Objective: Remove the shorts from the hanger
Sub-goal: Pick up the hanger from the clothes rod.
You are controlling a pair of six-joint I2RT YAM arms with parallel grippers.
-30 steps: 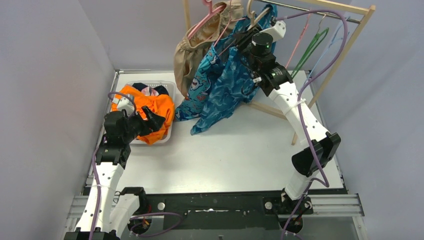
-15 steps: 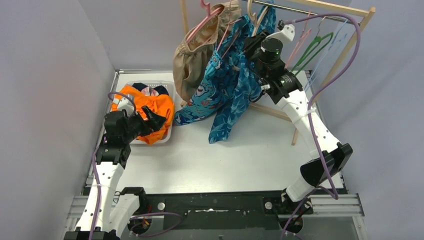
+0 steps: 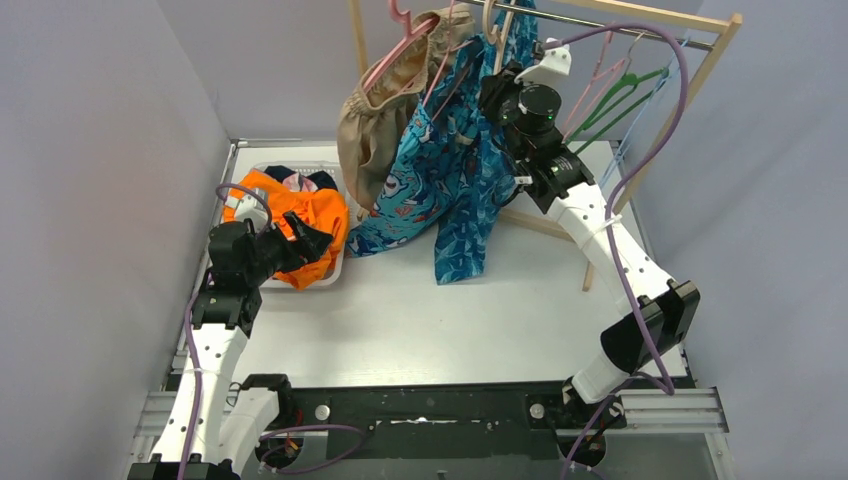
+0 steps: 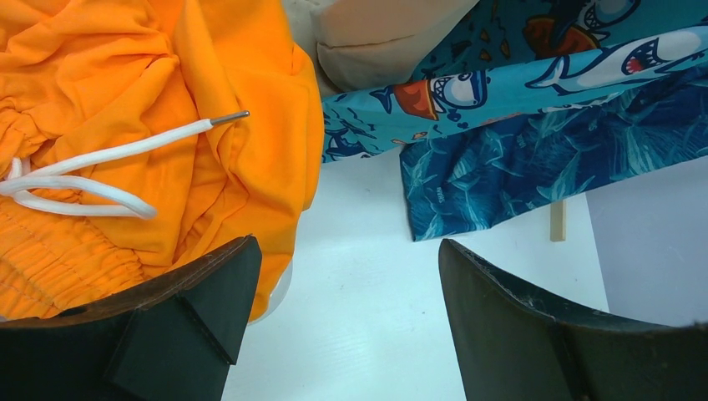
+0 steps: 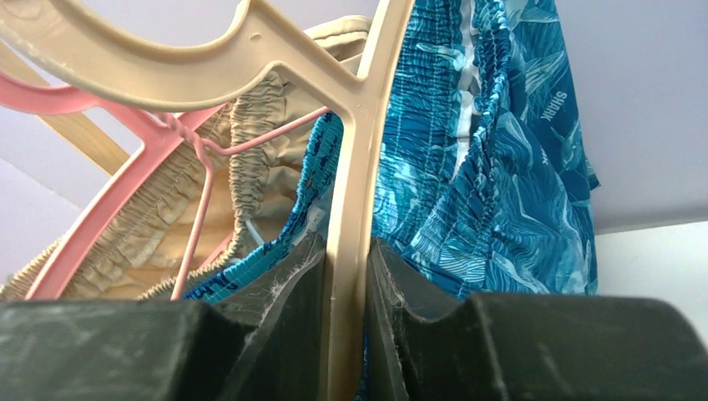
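Note:
The dark teal-blue print shorts (image 3: pixel 468 205) hang from a beige hanger (image 5: pixel 349 167) on the rack rail. My right gripper (image 3: pixel 497 88) is shut on that hanger's stem (image 5: pixel 345 276), with the shorts' waistband (image 5: pixel 467 125) draped beside it. Turquoise shark-print shorts (image 3: pixel 415 165) and tan shorts (image 3: pixel 370 115) on a pink hanger (image 5: pixel 125 175) hang just left of them. Orange shorts (image 3: pixel 290 210) lie in a white bin (image 3: pixel 338 168) over navy and pink pairs (image 3: pixel 300 181). My left gripper (image 3: pixel 318 240) is open and empty at the bin's right edge (image 4: pixel 346 251).
A wooden rack with a metal rail (image 3: pixel 620 18) stands at the back right, its foot bar (image 3: pixel 540 222) on the table. Empty green (image 3: pixel 612 95), pink and blue hangers hang at the rail's right end. Grey walls close in on both sides.
My right gripper has turned nearly in place with the beige hanger. The dark teal-blue shorts have swung to hang straighter and further right. The left arm has not moved.

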